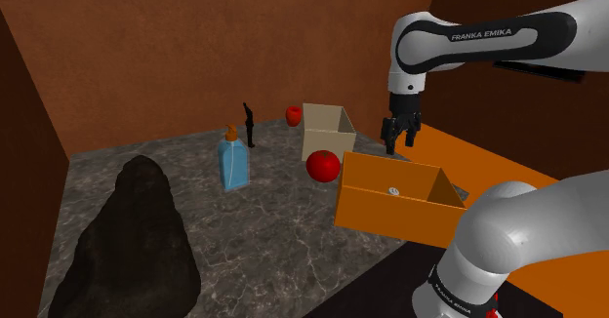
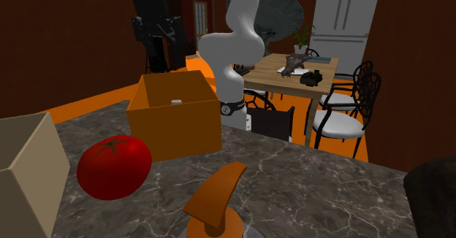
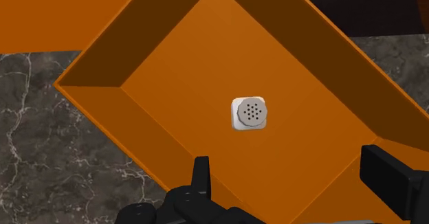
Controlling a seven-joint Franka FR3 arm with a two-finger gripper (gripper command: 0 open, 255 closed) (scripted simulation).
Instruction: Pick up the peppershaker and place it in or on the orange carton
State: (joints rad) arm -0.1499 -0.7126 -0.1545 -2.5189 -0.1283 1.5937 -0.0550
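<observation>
Presently we find the peppershaker (image 3: 250, 113) standing upright on the floor of the orange carton (image 3: 103, 58), almost straight below the jaws, its perforated cap facing them. The jaws stand apart, holding nothing, above the carton's rim. We judge placement complete; a straight upward withdrawal should clear it.

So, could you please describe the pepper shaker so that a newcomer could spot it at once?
Start at the grey marble counter and find the open orange carton at its edge, beside the red tomato. The pepper shaker stands alone on the carton's floor: a small pale grey piece with a round top dotted with holes.
</observation>
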